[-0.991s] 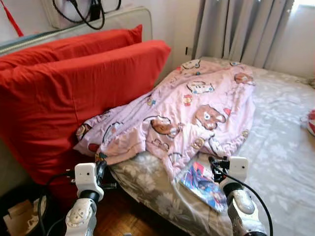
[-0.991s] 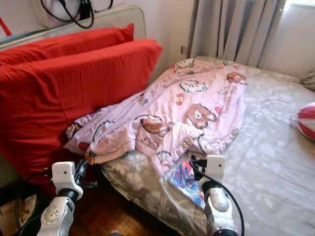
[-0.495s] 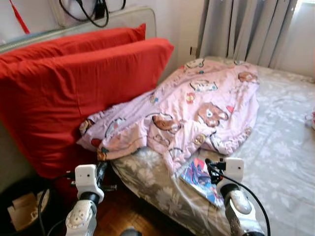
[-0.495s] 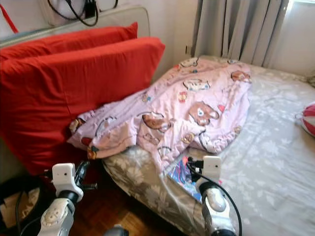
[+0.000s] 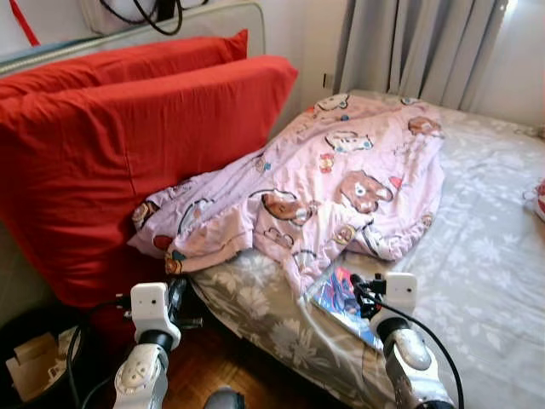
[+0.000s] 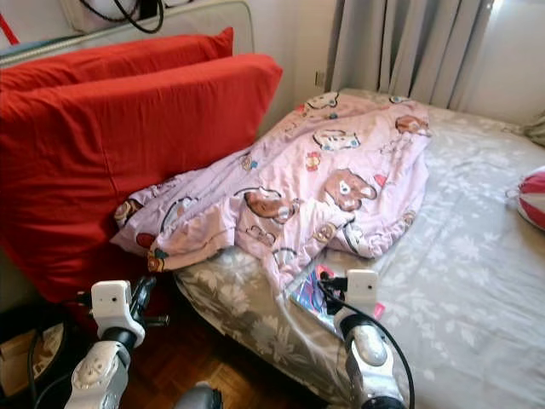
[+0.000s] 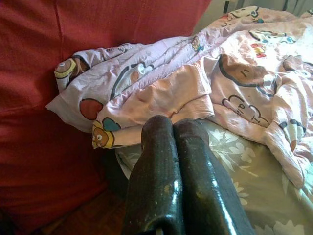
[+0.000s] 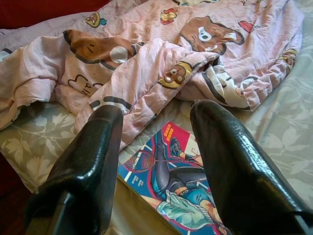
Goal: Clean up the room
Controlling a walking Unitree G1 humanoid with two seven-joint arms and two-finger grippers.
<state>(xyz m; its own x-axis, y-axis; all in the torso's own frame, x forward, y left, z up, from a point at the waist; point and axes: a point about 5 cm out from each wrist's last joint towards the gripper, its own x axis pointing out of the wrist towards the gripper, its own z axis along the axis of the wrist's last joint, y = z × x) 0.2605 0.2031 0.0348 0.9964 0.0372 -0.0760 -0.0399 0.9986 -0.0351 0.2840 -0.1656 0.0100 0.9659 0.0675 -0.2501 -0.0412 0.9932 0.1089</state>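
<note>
Bed [image 5: 494, 281] with floral sheet beside two red pillows [image 5: 128, 153] carries a crumpled pink bear-print blanket [image 5: 341, 187] and a colourful magazine [image 8: 178, 188] partly under its edge, right gripper [image 8: 159, 161] spread above it, left gripper [image 7: 173, 161] closed, empty.

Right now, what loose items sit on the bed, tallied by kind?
Grey pillow: 1
Pink cartoon-print blanket: 1
Colourful comic book: 1
Red-and-white item at the far edge, too cropped to identify: 1
Total: 4
</note>
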